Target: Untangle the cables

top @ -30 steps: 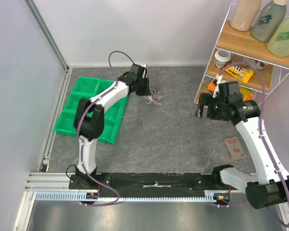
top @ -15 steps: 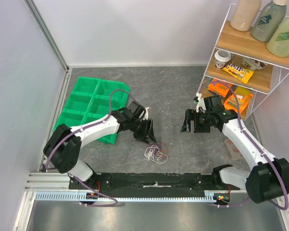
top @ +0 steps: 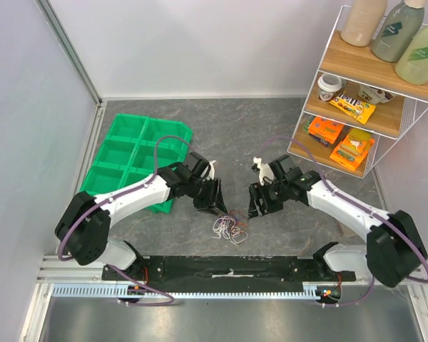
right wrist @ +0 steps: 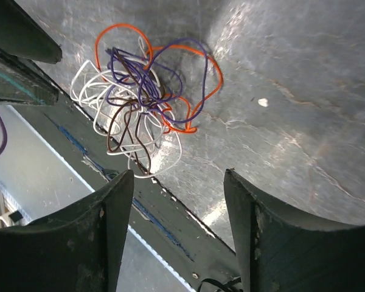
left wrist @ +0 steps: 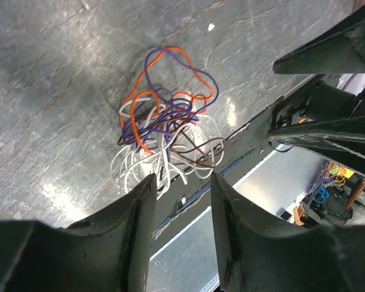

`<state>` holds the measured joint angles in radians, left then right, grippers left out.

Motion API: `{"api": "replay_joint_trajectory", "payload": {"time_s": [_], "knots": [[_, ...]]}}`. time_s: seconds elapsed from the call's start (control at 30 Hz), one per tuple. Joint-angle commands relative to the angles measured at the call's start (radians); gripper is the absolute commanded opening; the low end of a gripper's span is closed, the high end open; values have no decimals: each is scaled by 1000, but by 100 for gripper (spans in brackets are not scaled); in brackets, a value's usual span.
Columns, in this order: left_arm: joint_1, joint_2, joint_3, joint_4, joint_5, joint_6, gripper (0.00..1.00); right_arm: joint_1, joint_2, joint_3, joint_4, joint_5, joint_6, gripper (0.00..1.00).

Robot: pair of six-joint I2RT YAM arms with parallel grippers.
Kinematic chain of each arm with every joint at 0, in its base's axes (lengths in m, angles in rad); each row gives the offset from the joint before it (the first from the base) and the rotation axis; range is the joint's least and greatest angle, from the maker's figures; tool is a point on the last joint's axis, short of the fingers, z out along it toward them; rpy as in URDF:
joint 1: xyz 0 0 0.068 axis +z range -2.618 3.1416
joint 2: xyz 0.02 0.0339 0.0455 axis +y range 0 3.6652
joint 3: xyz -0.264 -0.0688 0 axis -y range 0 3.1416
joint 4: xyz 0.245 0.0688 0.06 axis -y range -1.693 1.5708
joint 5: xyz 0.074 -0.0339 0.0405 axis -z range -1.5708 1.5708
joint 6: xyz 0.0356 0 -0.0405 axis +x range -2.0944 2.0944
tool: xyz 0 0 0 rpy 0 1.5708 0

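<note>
The cables [top: 230,226] lie as one small clump of white, purple, orange and brown wires on the grey table, close to its front edge. From above, my left gripper [top: 212,203] hangs just left of the clump and my right gripper [top: 260,203] just right of it. The left wrist view shows the cables [left wrist: 167,121] beyond the left gripper [left wrist: 182,177], which is open with nothing between its fingers. In the right wrist view the cables [right wrist: 140,103] sit ahead of the right gripper [right wrist: 178,173], also open and empty. Neither gripper touches a wire.
A green compartment tray [top: 132,160] lies at the left of the table. A wire shelf rack [top: 357,92] with snack packets, a cup and bottles stands at the back right. The black base strip [top: 228,267] runs just in front of the clump.
My left gripper carried the clump from the back of the table to the front, opened and let it drop. The right arm swung from the shelf down to the clump's right side.
</note>
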<state>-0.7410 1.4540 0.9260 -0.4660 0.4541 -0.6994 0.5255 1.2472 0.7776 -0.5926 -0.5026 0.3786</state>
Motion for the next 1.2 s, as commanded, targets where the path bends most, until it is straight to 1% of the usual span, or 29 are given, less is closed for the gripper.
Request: {"api": "replay_joint_trajectory", "payload": {"time_s": [0.0,0.1,0.23,0.33,0.4,0.47,0.57,0.67,0.8,0.83,0.9,0.93,0.97,1.0,1.07,1.17], "knots": [[0,-35,-16,-13,15,-17,48,82,84,-5,100,-24,39,68],[9,12,-7,-8,5,-2,48,126,159,23,116,-7,36,65],[23,101,42,-19,8,6,49,134,176,23,142,97,72,63],[25,124,56,3,29,-5,44,134,172,-3,172,84,94,58],[25,135,51,0,26,-8,40,134,172,-24,206,62,108,50],[25,138,40,19,35,-2,39,136,176,-32,227,49,108,46],[25,157,46,29,49,9,31,142,201,-28,250,62,98,44],[25,167,37,36,64,-6,25,143,247,-9,252,49,91,36],[25,158,48,36,58,-2,19,148,268,2,251,53,79,33],[25,160,56,36,49,8,15,148,270,0,254,58,75,33],[23,170,94,6,31,26,6,148,284,0,254,67,74,26],[23,174,131,-29,23,35,3,146,290,5,252,68,75,20],[23,172,160,-54,14,43,2,148,290,9,238,81,77,12],[25,161,184,-81,-1,52,2,146,275,17,225,105,80,7],[25,135,238,-123,-46,78,2,146,230,41,171,192,72,0],[26,88,304,-174,-139,133,2,145,146,89,58,402,51,0]]}}
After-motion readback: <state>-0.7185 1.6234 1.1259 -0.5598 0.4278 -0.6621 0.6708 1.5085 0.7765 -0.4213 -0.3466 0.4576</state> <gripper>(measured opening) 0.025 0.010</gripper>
